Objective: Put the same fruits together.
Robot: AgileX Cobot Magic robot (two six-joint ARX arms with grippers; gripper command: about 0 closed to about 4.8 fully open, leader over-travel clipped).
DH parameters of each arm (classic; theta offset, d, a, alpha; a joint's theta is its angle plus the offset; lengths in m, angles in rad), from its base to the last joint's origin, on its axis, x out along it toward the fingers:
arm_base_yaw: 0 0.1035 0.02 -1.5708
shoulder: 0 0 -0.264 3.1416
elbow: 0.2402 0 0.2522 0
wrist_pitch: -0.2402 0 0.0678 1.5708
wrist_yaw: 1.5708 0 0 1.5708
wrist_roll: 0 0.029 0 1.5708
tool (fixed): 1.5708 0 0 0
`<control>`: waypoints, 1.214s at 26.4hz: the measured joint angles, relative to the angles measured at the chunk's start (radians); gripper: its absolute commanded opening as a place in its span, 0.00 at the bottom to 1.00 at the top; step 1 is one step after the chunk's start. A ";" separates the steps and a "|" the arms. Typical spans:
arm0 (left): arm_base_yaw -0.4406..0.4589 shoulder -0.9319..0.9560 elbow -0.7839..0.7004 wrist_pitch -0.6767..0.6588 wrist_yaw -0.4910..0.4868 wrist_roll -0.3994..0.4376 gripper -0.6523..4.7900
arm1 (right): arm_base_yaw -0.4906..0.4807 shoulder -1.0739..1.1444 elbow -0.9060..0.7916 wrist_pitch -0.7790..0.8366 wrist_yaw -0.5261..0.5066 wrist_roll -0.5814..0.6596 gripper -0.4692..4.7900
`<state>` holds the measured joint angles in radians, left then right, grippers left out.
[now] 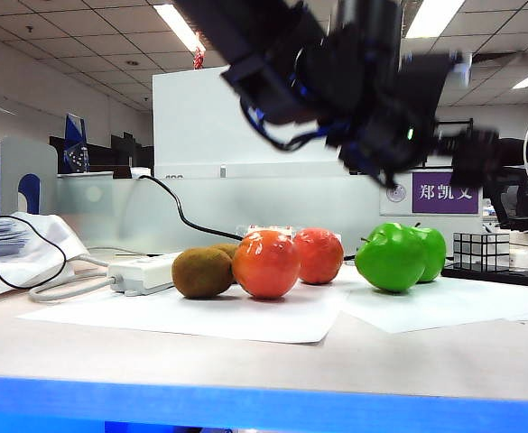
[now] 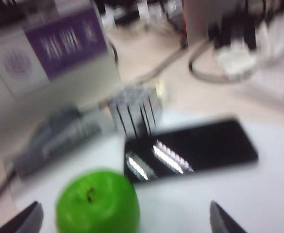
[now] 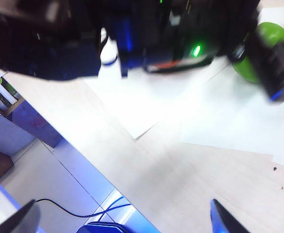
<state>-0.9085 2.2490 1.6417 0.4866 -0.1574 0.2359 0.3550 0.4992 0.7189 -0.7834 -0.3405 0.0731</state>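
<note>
Six fruits stand in a row on white paper. Two brown kiwis (image 1: 202, 272) are at the left, two orange-red fruits (image 1: 265, 263) in the middle and two green apples (image 1: 391, 257) at the right. My left arm (image 1: 372, 99) reaches across high above the apples, blurred. In the left wrist view my left gripper (image 2: 125, 209) is open, and one green apple (image 2: 97, 201) lies below between the wide fingers without touching them. My right gripper (image 3: 123, 209) is open and empty over the table's front edge; the apples (image 3: 270, 36) show beyond the left arm.
A black-and-white grid cube (image 1: 482, 251) sits right of the apples, next to a glossy black slab (image 2: 195, 148). A white power strip (image 1: 142, 273) with cables lies left of the kiwis. A purple sign (image 1: 441, 192) stands behind. The blue table edge (image 1: 245, 397) runs along the front.
</note>
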 measured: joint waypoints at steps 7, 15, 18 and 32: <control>0.008 -0.008 0.246 -0.111 -0.056 0.092 1.00 | 0.000 0.000 0.000 0.009 0.006 -0.008 1.00; 0.054 -0.111 0.386 -0.465 -0.173 0.153 1.00 | 0.000 0.001 0.000 0.060 0.034 -0.041 1.00; 0.094 -0.167 0.386 -0.593 -0.172 0.136 1.00 | 0.000 0.003 0.000 0.100 0.033 -0.045 1.00; 0.351 -0.651 0.385 -1.320 0.305 0.081 0.75 | 0.000 0.073 0.017 0.372 -0.035 -0.048 1.00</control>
<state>-0.5579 1.5982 2.0270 -0.8330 0.1474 0.3172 0.3546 0.5720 0.7357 -0.4118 -0.3752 0.0250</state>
